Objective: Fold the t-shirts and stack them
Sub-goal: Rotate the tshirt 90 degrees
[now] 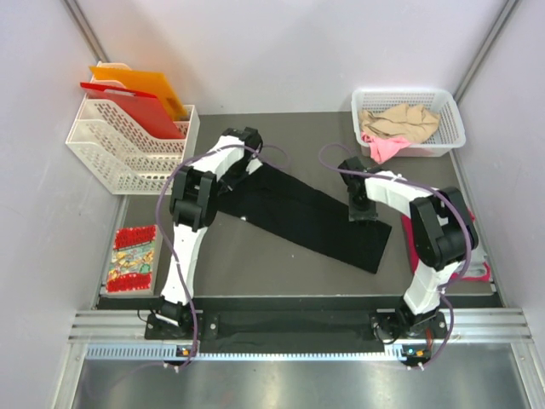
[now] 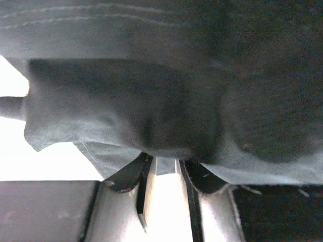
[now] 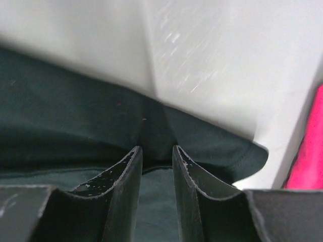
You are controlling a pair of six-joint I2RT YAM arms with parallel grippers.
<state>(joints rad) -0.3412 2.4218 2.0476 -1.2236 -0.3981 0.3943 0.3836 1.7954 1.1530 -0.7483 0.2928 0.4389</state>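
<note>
Fold step in hand. Large black cloth t-shirt (image 1: 315, 217), long strip, lies diagonal on bench (image 1: 255, 268), 10 to 4 o'clock. Left claw (image 2: 164, 161) pinches 10 o'clock end; right claw (image 3: 157, 151) closing on 3 o'clock edge. Next, likely: lift together, fold end over end.

Left claw (image 2: 166, 169): we find its finger ends buried in a bunched fold of the black t-shirt (image 2: 166, 101). That cloth runs off the wrist picture above the claw and to its right, so we cannot judge its extent ahead. To the claw's left the background is burnt out white.

Right claw (image 3: 157, 151): the fold between its fingers hides whatever lies beneath. The pale surface ahead is smeared. To the claw's right a magenta-pink cloth (image 3: 308, 146) is cut off by the picture's edge.

From overhead, the right arm (image 1: 438, 234) covers most of that cloth. Beyond the right claw, the beige and pink heap (image 1: 400, 123) in the basket (image 1: 407, 91) is too tangled to count.
</note>
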